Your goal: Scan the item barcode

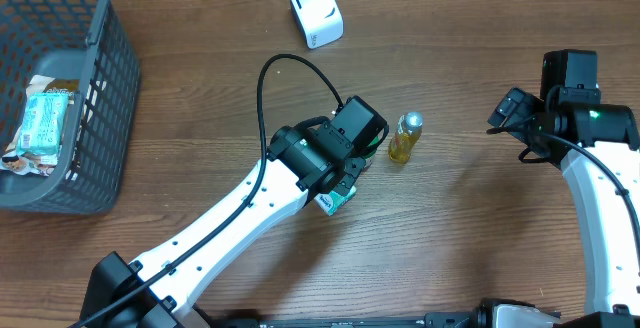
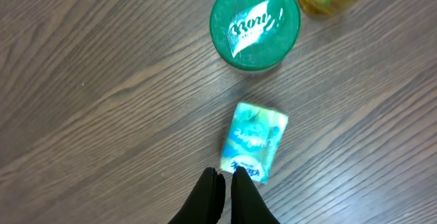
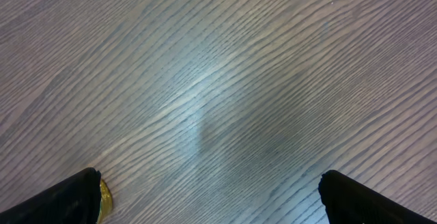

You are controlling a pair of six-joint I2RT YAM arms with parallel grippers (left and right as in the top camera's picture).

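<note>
Your left gripper (image 2: 224, 177) is clenched, its black fingertips pressed together well above the teal packet (image 2: 254, 144). They do not pinch the wrapper. The packet lies flat on the wooden table (image 1: 200, 88), near the yellow bottle (image 1: 404, 138) on its left, with a green-lidded tub (image 2: 255, 23) beside the bottle. Your right gripper (image 3: 209, 176) hangs spread wide and empty, right of the bottle. The white scanner (image 1: 316, 12) stands well beyond the bottle.
</note>
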